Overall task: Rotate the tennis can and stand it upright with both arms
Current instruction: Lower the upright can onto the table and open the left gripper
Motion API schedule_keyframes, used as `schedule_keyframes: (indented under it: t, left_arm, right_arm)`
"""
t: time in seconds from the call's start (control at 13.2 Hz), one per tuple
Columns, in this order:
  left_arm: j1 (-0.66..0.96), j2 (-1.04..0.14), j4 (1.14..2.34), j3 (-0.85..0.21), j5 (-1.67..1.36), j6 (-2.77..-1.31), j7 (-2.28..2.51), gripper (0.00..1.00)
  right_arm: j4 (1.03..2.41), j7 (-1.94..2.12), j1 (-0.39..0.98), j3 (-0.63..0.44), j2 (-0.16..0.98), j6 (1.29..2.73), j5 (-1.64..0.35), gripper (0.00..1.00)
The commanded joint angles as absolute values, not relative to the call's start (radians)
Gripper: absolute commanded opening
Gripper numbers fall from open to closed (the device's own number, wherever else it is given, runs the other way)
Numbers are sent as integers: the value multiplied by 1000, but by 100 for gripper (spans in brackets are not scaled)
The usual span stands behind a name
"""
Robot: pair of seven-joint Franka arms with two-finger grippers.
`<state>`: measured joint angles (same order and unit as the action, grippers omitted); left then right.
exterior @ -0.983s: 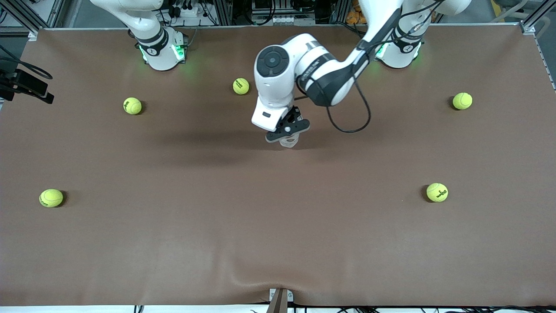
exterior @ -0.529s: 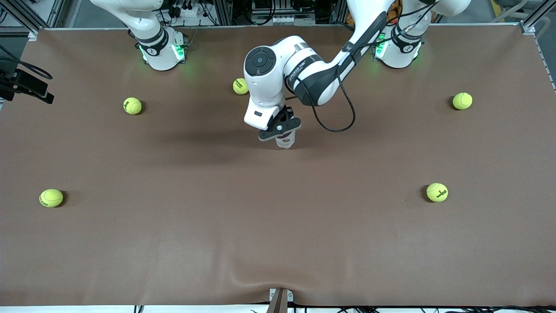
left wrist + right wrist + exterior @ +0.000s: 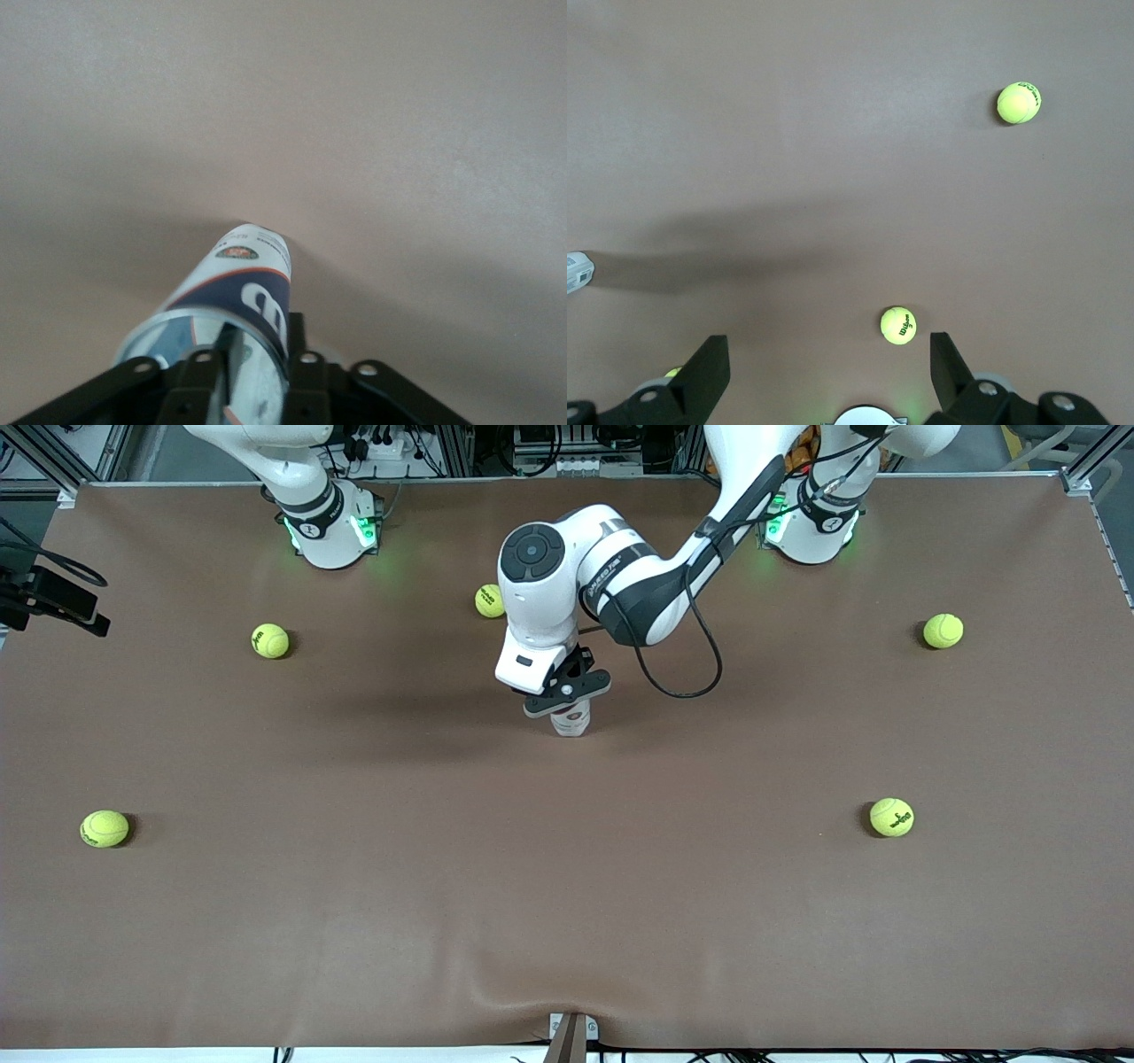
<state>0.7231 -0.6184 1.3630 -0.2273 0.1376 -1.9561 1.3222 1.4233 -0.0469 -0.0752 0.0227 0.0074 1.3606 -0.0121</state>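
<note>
The tennis can (image 3: 570,724) is nearly upright over the middle of the brown table, its lower end at or just above the mat. My left gripper (image 3: 568,701) is opening around its upper rim from above. In the left wrist view the can (image 3: 254,282) runs down from the gripper (image 3: 257,376); one finger shows through the clear wall and the other (image 3: 296,341) lies outside the navy label. My right gripper (image 3: 828,354) is open and empty, held high over the right arm's end of the table. It is out of the front view.
Several yellow-green tennis balls lie on the table: one (image 3: 492,600) beside the left arm's wrist, one (image 3: 270,640) and one (image 3: 104,828) toward the right arm's end, one (image 3: 943,631) and one (image 3: 891,817) toward the left arm's end. A ball (image 3: 898,325) lies under the right gripper.
My left gripper has carried the can a little toward the right arm's end of the table and lower. The right arm has not moved.
</note>
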Motion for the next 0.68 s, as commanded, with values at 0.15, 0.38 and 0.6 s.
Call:
schedule_keyframes:
  t: [0.15, 0.38, 0.6]
  left_arm:
    - [732, -632, 1341, -224, 160, -1956, 1350, 70]
    - [732, -627, 1339, -224, 166, -1956, 1348, 100]
    - [723, -595, 1338, -224, 161, -1954, 1345, 100]
  right_arm:
    - [1414, -48, -95, 37, 3, 1358, -21, 100]
    - [1414, -48, -95, 37, 3, 1358, -21, 100]
    - [1414, -48, -95, 37, 3, 1356, -21, 100]
